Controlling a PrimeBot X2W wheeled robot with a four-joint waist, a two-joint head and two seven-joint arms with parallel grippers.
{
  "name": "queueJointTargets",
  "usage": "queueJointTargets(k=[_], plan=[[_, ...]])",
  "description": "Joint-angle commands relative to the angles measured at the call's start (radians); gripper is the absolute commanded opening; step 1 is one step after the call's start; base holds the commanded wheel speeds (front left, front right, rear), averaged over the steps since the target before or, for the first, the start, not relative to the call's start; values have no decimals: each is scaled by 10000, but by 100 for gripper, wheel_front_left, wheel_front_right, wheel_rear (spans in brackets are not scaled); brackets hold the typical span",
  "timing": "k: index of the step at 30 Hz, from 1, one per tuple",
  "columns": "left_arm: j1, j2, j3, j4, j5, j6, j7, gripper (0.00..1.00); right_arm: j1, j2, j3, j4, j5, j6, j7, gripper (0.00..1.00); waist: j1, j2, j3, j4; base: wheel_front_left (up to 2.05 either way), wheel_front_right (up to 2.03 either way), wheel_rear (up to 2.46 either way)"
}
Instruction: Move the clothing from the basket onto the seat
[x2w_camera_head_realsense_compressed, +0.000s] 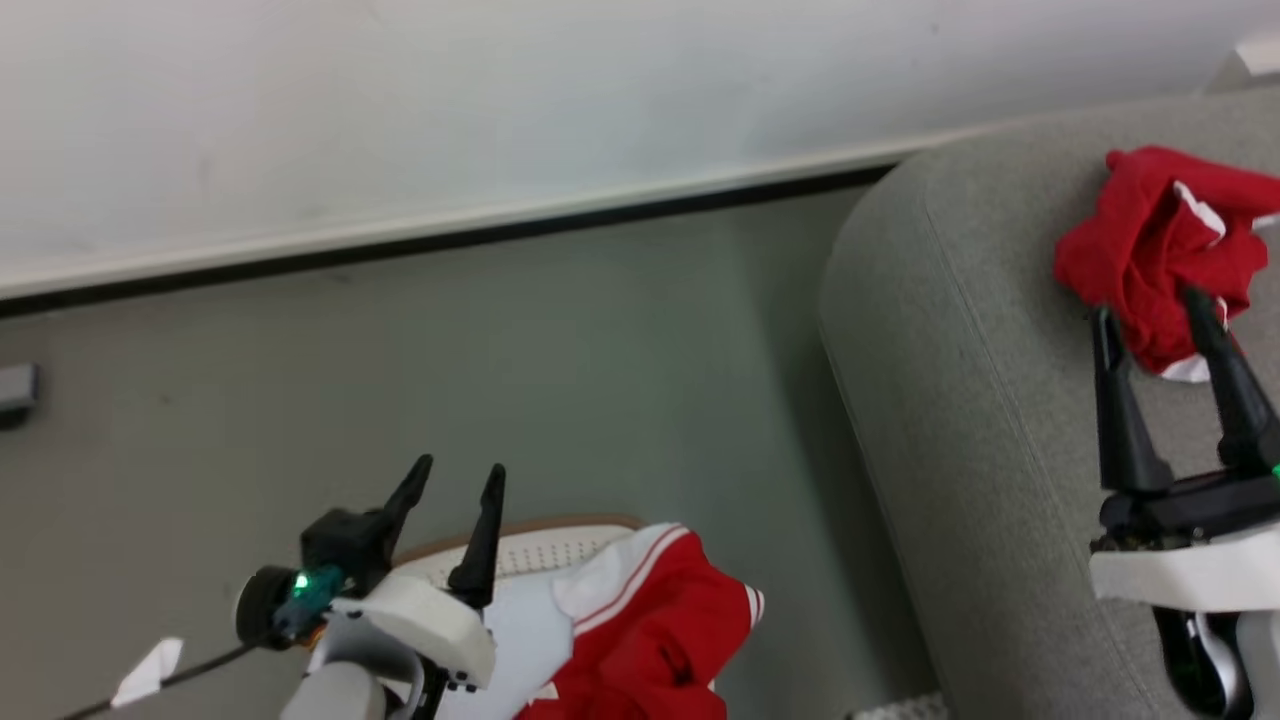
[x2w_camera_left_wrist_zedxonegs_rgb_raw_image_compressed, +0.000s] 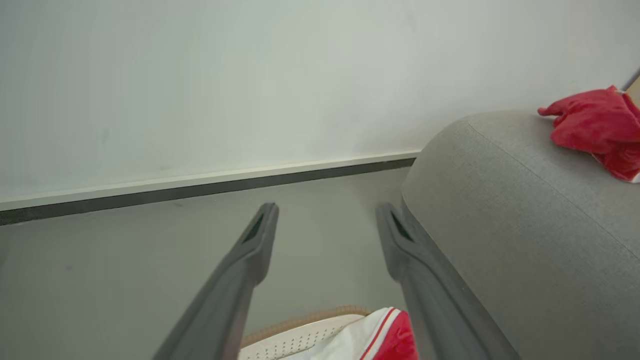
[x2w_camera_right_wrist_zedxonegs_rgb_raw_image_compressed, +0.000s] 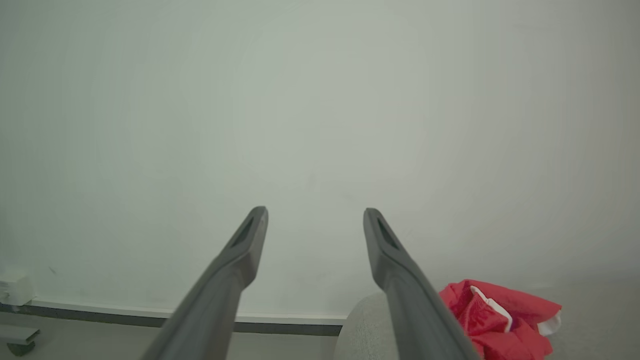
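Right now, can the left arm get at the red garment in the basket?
Probably yes: the left gripper hangs, jaws open, above the basket, and the garment lies uncovered right beside it.

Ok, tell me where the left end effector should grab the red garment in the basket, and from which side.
Take the red garment by the raised fold beside its white striped band, where it humps over the basket wall. Bring the open left end effector down from above, fingers astride the fold; that hump likely offers loose fabric to pinch.
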Motion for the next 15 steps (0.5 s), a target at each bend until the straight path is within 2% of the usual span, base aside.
queueJointTargets(k=[1,6,15], plan=[[-310,172,-109,269,179,-58,92,100,-254,22,-74,-101,65,-22,1,100,-2,-1,803,-522,0,0,0],[-1157,440,-610,1524,282,-144,722,100,-947,184,-251,-321,99,-22,1,100,-2,-1,1791,-1064,0,0,0],[-2201,813,-1825,3663,-264,-237,1673,100,-2000,594,-473,-693,155,-22,1,100,-2,-1,3226,-1870,0,0,0]])
